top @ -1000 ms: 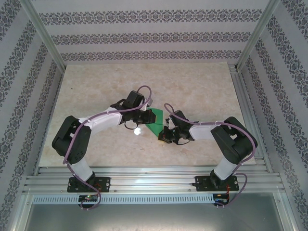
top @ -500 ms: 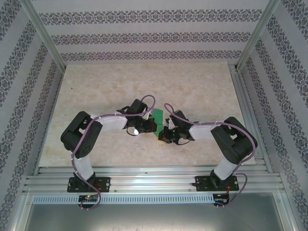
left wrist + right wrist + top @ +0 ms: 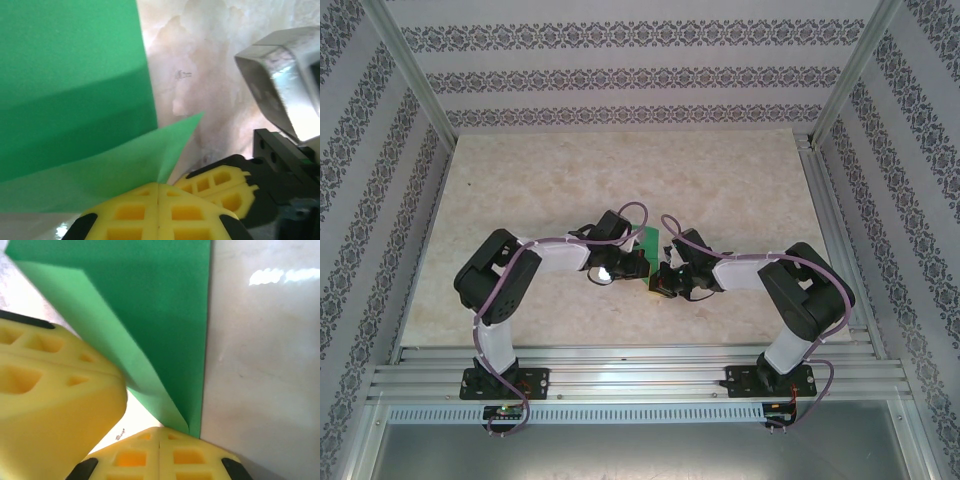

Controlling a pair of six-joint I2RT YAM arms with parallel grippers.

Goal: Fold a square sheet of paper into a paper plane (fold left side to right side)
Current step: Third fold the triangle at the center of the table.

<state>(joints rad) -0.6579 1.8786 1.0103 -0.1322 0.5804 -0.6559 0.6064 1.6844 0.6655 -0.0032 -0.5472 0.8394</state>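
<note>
top camera looks down from behind — wrist cameras press close, sharing the paper [image 3: 70,65]

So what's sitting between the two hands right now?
The green sheet of paper, partly folded over, fills the gap between the left hand and the right hand, as the top view shows.

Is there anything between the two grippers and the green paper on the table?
Nothing visible stands between them. The left gripper and the right gripper are each shut directly on the green paper, with bare table beside it.
</note>
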